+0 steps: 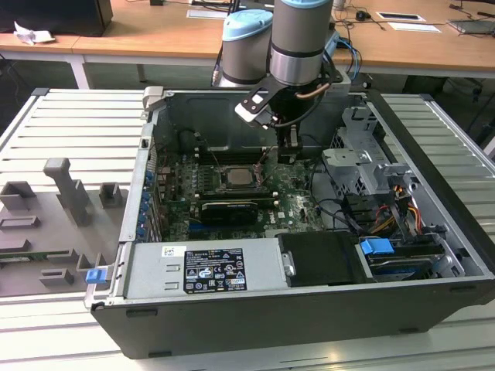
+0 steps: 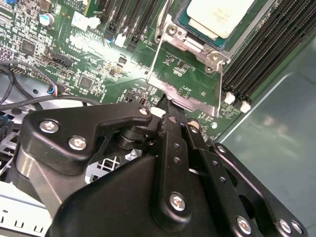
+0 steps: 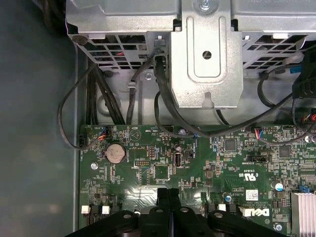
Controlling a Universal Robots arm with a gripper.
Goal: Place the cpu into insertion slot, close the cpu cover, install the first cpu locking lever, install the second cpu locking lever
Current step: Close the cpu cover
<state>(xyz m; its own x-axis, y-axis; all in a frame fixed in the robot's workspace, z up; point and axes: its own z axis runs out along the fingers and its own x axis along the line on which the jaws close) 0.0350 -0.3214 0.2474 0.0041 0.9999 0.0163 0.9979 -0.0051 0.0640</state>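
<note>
Centre of the exterior view, inside the open computer case (image 1: 271,321) on the slatted worktop (image 1: 54,124): the cpu (image 1: 236,177) lies seated in the insertion slot (image 2: 183,34), the cpu cover (image 2: 159,84) stands swung open beside it, and the fingers (image 3: 162,196), clenched together on nothing, meet the cover's outer edge

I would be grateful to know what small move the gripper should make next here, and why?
Probably nudge the cpu cover over toward the cpu. In the second wrist view the cpu already sits in the insertion slot, the cover stands raised and open beside it, and the shut gripper has its tip right at the cover's free edge.
</note>
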